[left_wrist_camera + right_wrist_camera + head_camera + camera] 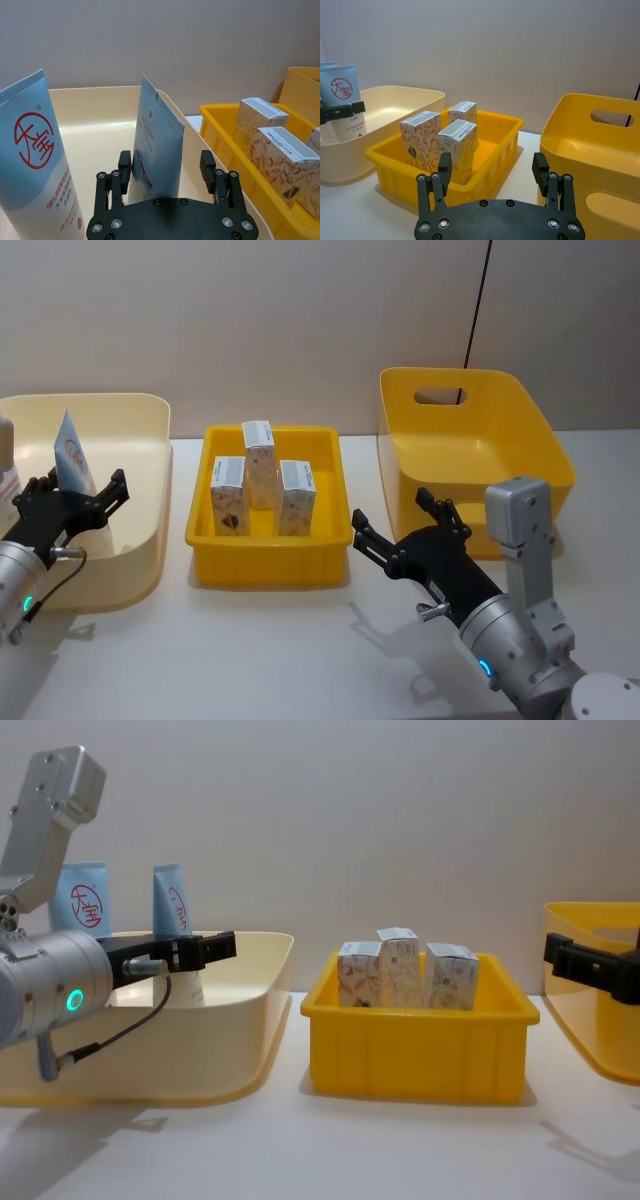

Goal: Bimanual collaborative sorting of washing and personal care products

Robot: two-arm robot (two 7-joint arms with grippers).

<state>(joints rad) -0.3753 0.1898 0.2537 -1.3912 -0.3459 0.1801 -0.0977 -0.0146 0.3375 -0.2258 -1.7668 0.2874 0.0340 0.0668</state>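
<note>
Two light-blue tubes with a red round logo stand upright in the cream bin on the left. One tube sits between the open fingers of my left gripper, with a gap on one side. The other tube stands just beside it. In the chest view both tubes rise above the bin's rim. Three white cartons with orange print stand in the middle yellow tray. My right gripper hovers open and holds nothing, between the tray and the right bin.
A deep yellow bin with a handle slot stands at the right. A black cable hangs down the wall behind it. Bare white table lies in front of the three containers.
</note>
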